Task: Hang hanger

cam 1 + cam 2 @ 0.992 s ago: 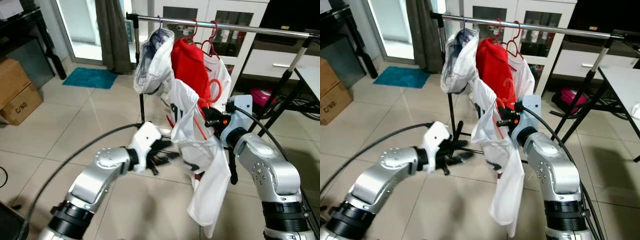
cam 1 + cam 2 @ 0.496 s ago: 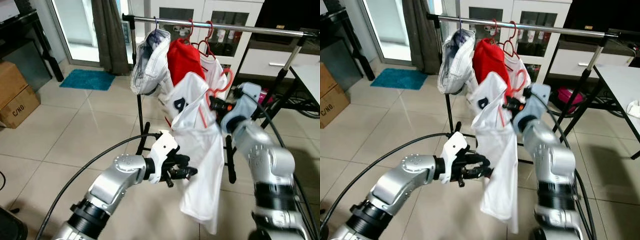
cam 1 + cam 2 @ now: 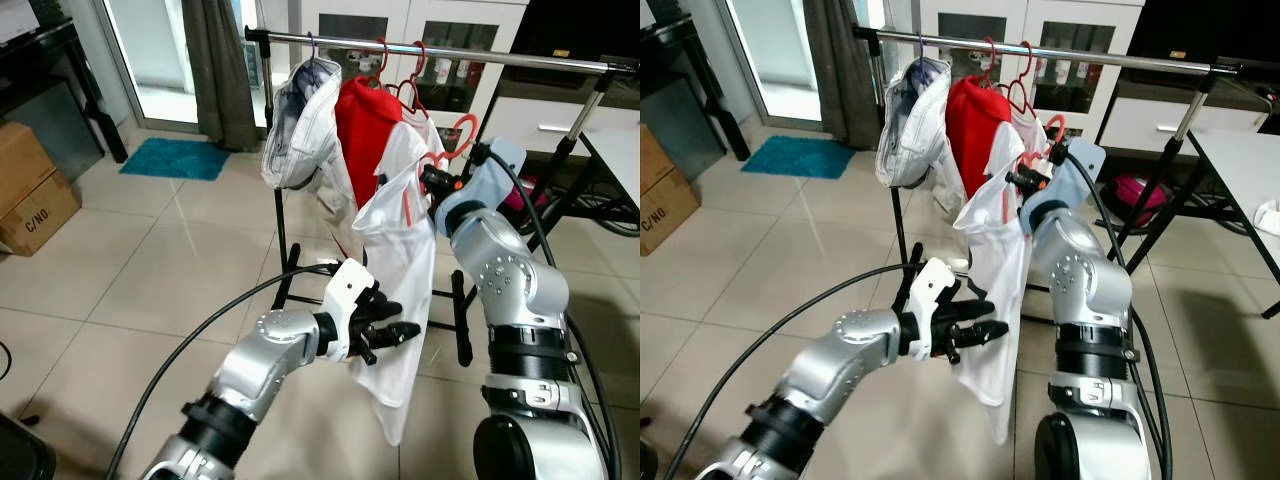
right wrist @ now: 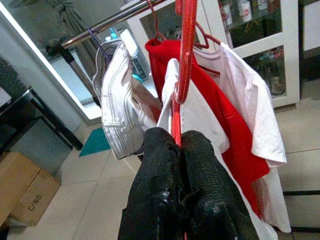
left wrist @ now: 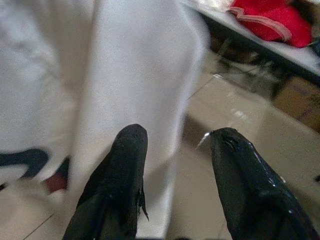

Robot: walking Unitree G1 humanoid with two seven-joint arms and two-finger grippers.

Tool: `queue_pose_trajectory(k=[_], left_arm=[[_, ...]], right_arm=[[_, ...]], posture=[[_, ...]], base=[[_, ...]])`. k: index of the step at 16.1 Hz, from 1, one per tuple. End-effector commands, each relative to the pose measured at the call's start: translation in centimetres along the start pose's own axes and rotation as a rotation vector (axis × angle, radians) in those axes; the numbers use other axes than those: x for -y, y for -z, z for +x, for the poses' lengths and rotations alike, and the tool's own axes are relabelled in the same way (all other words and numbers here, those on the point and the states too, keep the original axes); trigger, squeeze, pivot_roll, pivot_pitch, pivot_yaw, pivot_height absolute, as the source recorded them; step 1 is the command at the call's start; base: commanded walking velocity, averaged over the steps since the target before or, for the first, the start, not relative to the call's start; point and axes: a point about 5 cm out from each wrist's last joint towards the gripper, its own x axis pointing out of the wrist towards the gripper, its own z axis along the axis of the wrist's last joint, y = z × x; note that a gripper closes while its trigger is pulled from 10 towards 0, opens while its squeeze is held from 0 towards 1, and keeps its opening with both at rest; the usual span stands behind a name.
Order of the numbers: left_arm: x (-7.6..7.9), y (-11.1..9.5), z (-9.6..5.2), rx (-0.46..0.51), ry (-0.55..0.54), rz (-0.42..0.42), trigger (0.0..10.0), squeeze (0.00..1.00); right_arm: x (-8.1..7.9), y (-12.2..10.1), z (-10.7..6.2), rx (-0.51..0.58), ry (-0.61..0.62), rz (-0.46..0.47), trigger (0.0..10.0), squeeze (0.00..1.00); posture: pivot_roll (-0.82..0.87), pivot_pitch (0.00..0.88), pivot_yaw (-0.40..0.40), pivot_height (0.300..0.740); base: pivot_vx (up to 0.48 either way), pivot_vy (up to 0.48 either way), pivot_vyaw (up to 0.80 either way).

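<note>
Red hanger [image 4: 185,60] w/ white shirt [image 3: 400,290] pinched tight in my R hand [image 4: 177,137], just below rail [image 3: 450,52]. L hand [image 5: 172,145] open, empty, by hem. Lift hook clear over rail, then lower.

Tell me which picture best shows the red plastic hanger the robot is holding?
The right wrist view: the red plastic hanger rises straight from the right gripper pinching it. Both eye views show its hook small, below the rail.
</note>
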Motion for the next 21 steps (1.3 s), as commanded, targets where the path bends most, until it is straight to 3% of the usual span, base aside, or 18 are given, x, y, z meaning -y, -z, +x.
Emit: queue_pose_trajectory(k=[1,2,9,10,11,12,13,15,16,17,18,21], left_arm=[[-0.7,-0.4,0.1,0.011,-0.055,0.019,7.3,0.0],[-1.1,-0.5,0.3,0.026,-0.086,0.013,0.0,0.0],[0.0,-0.3,0.9,0.082,0.041,-0.03,0.0,0.0],[-0.2,-0.3,0.2,0.069,0.033,0.007,3.9,0.0],[-0.4,-0.3,-0.4,0.064,0.035,0.022,10.0,0.0],[-0.6,-0.4,-1.5,0.076,0.042,0.025,10.0,0.0],[-0.9,-0.6,-2.8,0.077,0.054,0.026,10.0,0.96],[-0.4,-1.4,-7.2,0.057,0.158,0.039,10.0,1.0],[-0.4,-1.4,-7.2,0.057,0.158,0.039,10.0,1.0],[-0.7,-1.9,-8.6,0.055,0.159,0.063,10.0,1.0],[-1.7,-2.8,-10.6,0.063,0.115,0.092,10.0,1.0],[-4.4,-4.1,-14.4,0.059,-0.049,0.147,10.0,1.0]], right_arm=[[-0.6,-1.1,0.2,0.048,-0.003,0.009,10.0,0.0],[-0.7,-1.1,0.2,0.049,-0.003,0.014,10.0,0.0],[-1.5,-0.8,0.3,0.041,-0.028,0.026,10.0,0.0],[-1.5,-0.7,0.2,0.033,-0.052,0.003,10.0,0.0],[-1.3,-0.6,0.0,0.026,-0.065,-0.017,10.0,0.0],[-0.8,-0.5,-0.1,0.009,-0.081,-0.041,10.0,0.0],[-0.2,-0.3,-0.4,-0.007,-0.093,-0.064,10.0,0.0],[1.3,0.5,-1.0,-0.06,-0.153,-0.137,10.0,0.0],[1.3,0.5,-1.0,-0.06,-0.153,-0.137,10.0,0.0],[1.4,0.7,-1.3,-0.07,-0.209,-0.173,10.0,0.0],[1.4,0.7,-1.9,-0.075,-0.309,-0.211,10.0,0.0],[1.5,0.1,-3.1,-0.078,-0.452,-0.279,10.0,0.0]], posture=[[-0.16,0.012,0.009,0.74],[-0.16,0.013,0.009,0.74],[-0.16,0.017,0.017,0.74],[-0.16,0.016,0.018,0.74],[-0.16,0.016,0.018,0.74],[-0.15,0.016,0.015,0.74],[-0.15,0.015,0.012,0.74],[-0.13,0.015,0.006,0.74],[-0.13,0.015,0.006,0.74],[-0.12,0.012,0.008,0.74],[-0.12,0.009,0.01,0.74],[-0.12,0.005,0.011,0.74]], base=[[0.0,0.0,0.0],[0.0,0.0,0.0],[0.0,0.0,0.0],[0.0,0.0,0.0],[0.0,0.0,0.0],[0.0,0.0,0.0],[0.0,0.0,0.0],[0.0,0.0,0.0],[0.0,0.0,0.0],[0.0,0.0,0.0],[0.0,0.0,0.0],[0.0,0.0,0.0]])
